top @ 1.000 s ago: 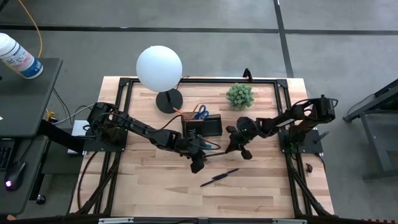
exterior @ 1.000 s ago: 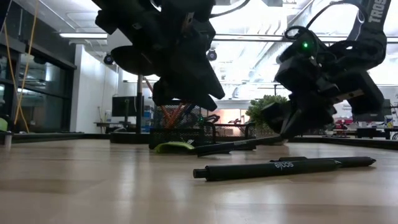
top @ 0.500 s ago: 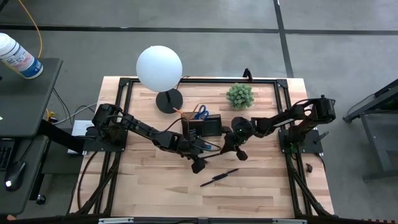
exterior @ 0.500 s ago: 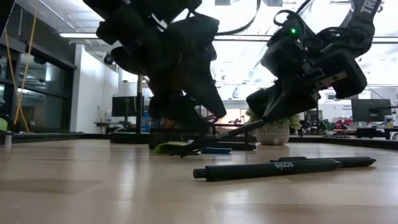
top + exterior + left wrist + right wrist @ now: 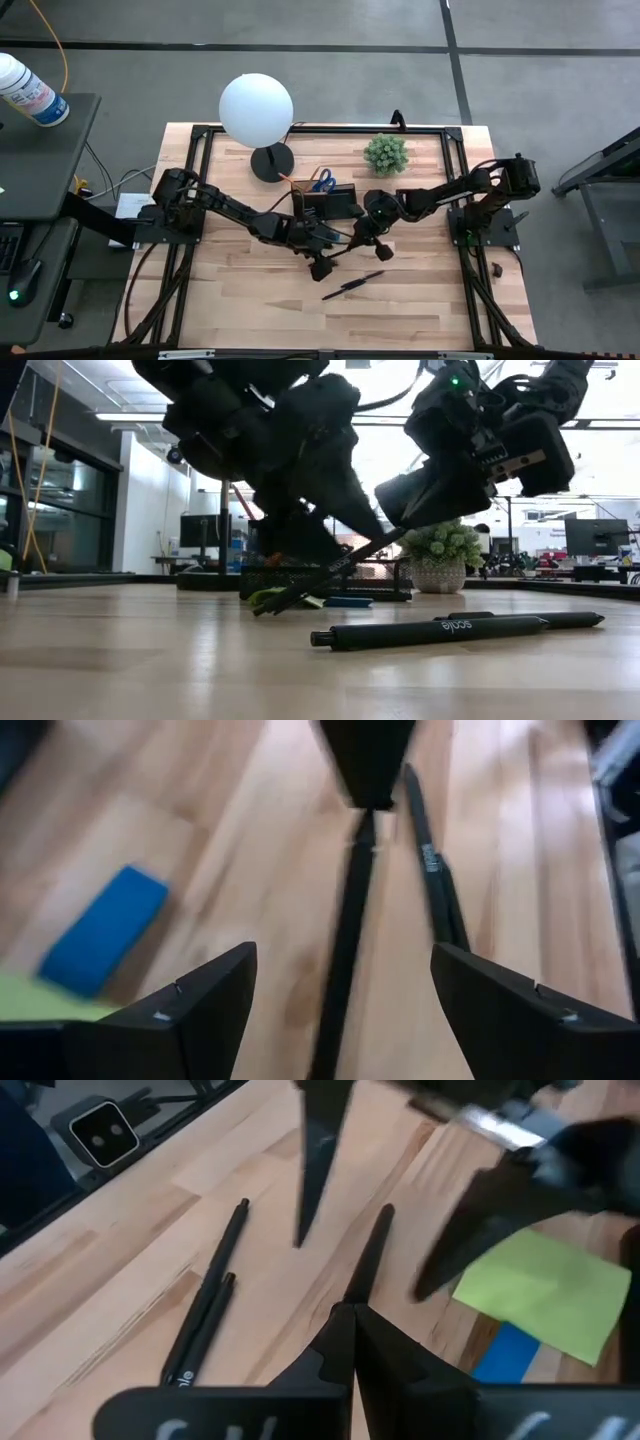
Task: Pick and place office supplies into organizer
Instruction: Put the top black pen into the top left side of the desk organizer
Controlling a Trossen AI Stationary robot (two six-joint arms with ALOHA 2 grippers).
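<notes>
Near the middle of the high view, the right gripper (image 5: 365, 236) was pinching one end of a dark pen (image 5: 330, 572), its fingers pressed together on it; in the low view that pen slanted down from the gripper toward the lower left, its far tip close to the worktop (image 5: 240, 290). Just beside it, slightly lower left in the high view, the left gripper (image 5: 322, 262) hung with its fingers (image 5: 180, 1015) spread wide, one on either side of the slanted pen, holding nothing. Two more dark pens (image 5: 352, 285) lay side by side on the worktop below the grippers in the high view, and across the lower right of the low view. A lime sticky pad (image 5: 545, 1292) and a small blue block (image 5: 105, 928) lay flat on the wood close by, the block touching the pad's edge. The organizer (image 5: 326, 202) stood just above centre in the high view, with blue-handled scissors (image 5: 321, 181) and orange pencils standing up in it. A white globe lamp (image 5: 257, 110) sat at upper left of it, and a small potted plant (image 5: 385, 154) at upper right.
</notes>
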